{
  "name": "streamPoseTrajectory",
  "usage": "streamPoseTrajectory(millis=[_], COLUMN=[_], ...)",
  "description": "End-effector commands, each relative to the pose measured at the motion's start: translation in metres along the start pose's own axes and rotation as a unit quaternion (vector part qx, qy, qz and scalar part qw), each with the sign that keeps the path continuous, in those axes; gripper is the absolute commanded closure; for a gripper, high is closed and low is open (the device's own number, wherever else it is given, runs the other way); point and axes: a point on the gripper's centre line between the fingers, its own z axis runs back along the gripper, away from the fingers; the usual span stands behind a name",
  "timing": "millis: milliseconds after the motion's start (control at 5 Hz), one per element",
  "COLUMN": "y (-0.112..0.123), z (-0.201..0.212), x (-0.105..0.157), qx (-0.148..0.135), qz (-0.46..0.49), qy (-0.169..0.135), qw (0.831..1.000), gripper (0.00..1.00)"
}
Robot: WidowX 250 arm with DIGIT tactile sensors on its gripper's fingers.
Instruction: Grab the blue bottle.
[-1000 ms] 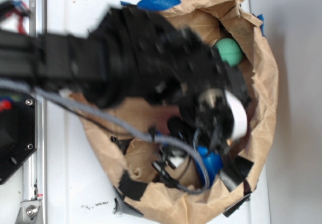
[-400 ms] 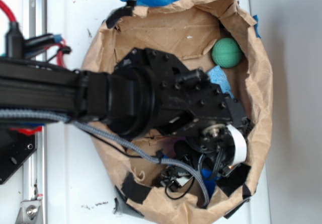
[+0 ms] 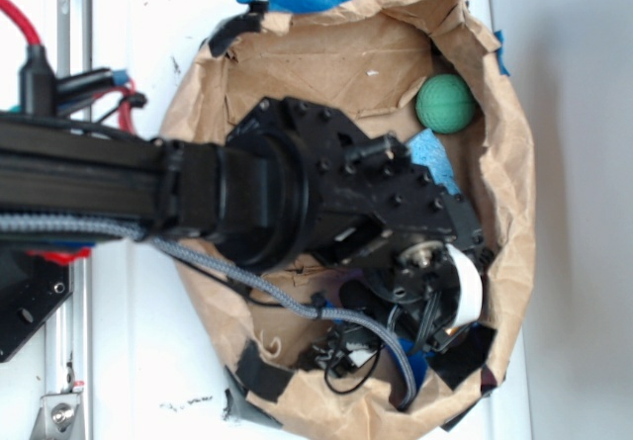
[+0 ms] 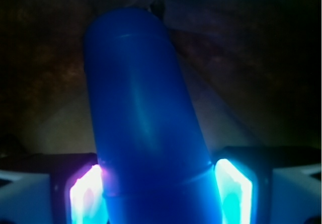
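Observation:
The blue bottle [image 4: 143,118] fills the middle of the wrist view, a glossy solid-blue body running up and away between my two glowing pads [image 4: 88,196]. Both pads press against its sides, so my gripper [image 4: 158,183] is shut on it. In the exterior view my gripper [image 3: 435,346] is down in the lower right of the brown paper bag [image 3: 516,163]. There only a small sliver of the blue bottle [image 3: 416,366] shows beneath the black arm and cables.
A green ball [image 3: 446,103] lies in the bag's upper right, with a light-blue sponge [image 3: 432,155] just below it. Black tape patches and loose cables [image 3: 341,351] crowd the bag's bottom. The bag's wall stands close on the right. A metal rail [image 3: 61,361] runs along the left.
The arm has swung down from its blurred position a second ago and settled low in the bag. The bottle, then partly exposed, is now nearly covered by the gripper.

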Motion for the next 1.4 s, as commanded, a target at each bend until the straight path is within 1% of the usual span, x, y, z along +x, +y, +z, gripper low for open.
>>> streamPoseTrajectory(millis=[0,200,400,600,800,1000,1200], y=[0.001,0.009,0.006,-0.004,-0.012,-0.013,-0.013], z=[0.089,0.124,0.137,0.154,0.159,0.16,0.16], x=[-0.01,-0.023,-0.026,-0.029,-0.029,-0.029,-0.028], qx=[0.098,0.091,0.064,0.04,0.056,0.066,0.069], qz=[0.083,0.149,0.189,0.212,0.221,0.229,0.23], qy=[0.034,0.046,0.073,0.063,0.051,0.053,0.051], qw=[0.991,0.983,0.977,0.975,0.972,0.97,0.969], gripper=[1.0,1.0,1.0,1.0,1.0,1.0,1.0])
